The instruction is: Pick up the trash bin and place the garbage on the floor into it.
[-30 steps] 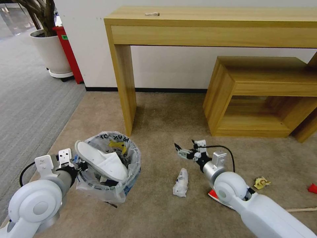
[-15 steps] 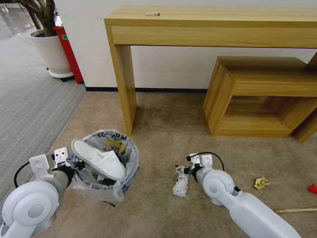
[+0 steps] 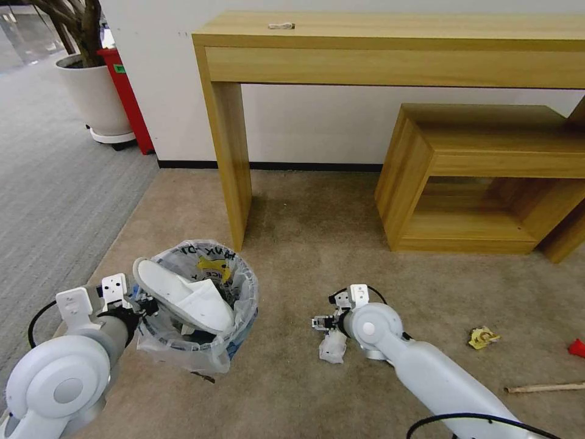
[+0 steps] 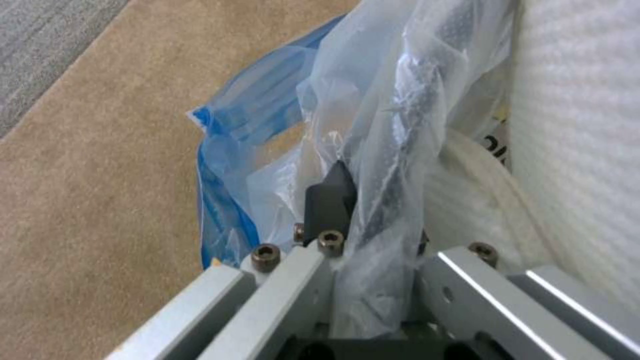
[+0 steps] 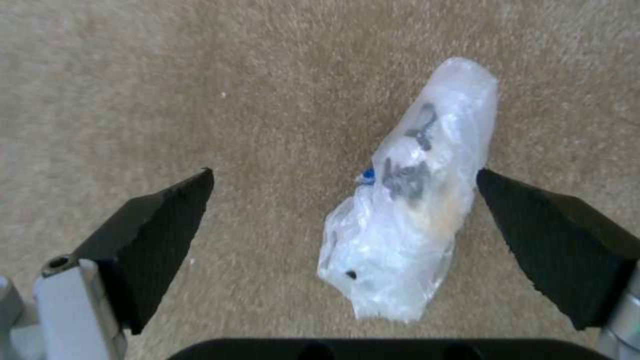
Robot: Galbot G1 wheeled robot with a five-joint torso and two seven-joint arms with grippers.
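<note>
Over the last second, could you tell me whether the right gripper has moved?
Yes. The right gripper has come down and toward the robot, away from the wooden table leg, over the crumpled plastic wrapper.

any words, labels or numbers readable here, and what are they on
Bin liner: large black print, seen reversed through the plastic; only fragments show, nothing reads whole.
Crumpled plastic wrapper between the open right gripper's fingers: dark marks, too blurred to read.
Red object by the plant pot: a small green label, too small to read.
The left gripper is shut on the bin liner; no text on it.
</note>
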